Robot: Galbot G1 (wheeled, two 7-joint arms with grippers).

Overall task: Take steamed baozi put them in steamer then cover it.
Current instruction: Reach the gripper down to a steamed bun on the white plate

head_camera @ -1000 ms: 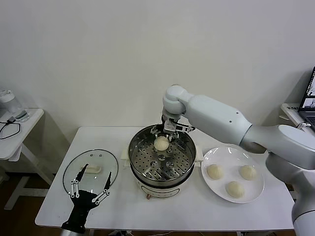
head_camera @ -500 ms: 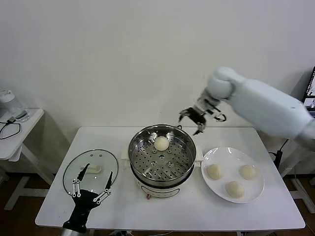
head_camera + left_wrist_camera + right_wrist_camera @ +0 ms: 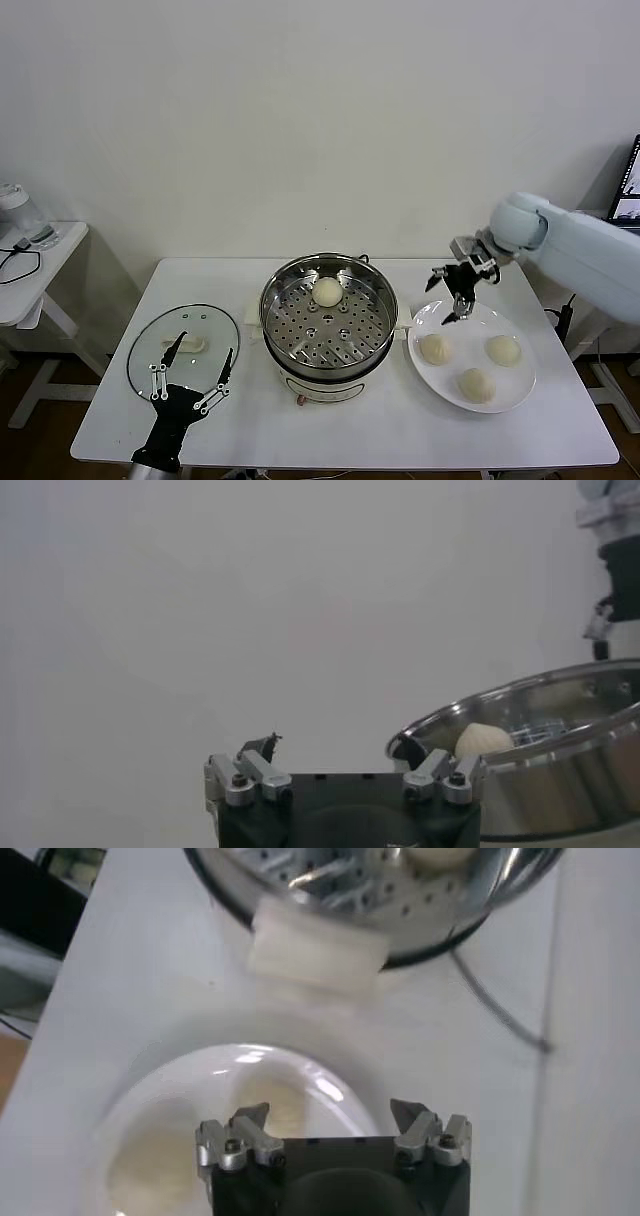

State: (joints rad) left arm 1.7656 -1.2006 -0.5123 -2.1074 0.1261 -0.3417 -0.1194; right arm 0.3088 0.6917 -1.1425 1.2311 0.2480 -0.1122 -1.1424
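The steel steamer (image 3: 268, 312) stands mid-table with one baozi (image 3: 327, 291) lying on its perforated tray at the far side. Three more baozi (image 3: 435, 348) (image 3: 503, 349) (image 3: 477, 384) rest on the white plate (image 3: 470, 318) to its right. My right gripper (image 3: 452, 290) hangs open and empty above the plate's far-left rim; its wrist view looks down on the plate (image 3: 150, 1118) and the steamer (image 3: 400, 898) beyond the gripper (image 3: 330, 1113). My left gripper (image 3: 190, 375) waits open by the glass lid (image 3: 150, 345). From the left wrist, the gripper (image 3: 340, 748) faces the blank wall, with the steamer (image 3: 540, 760) and the baozi (image 3: 484, 741) off to the right.
The steamer has a white side handle (image 3: 318, 948) facing the plate. A side table (image 3: 30, 260) with a cable and a jar stands left of the main table. A laptop (image 3: 628, 195) sits at the far right.
My right gripper has lifted out of the steamer, leaving the baozi inside, and swung right and down to above the plate. The left arm has barely moved.
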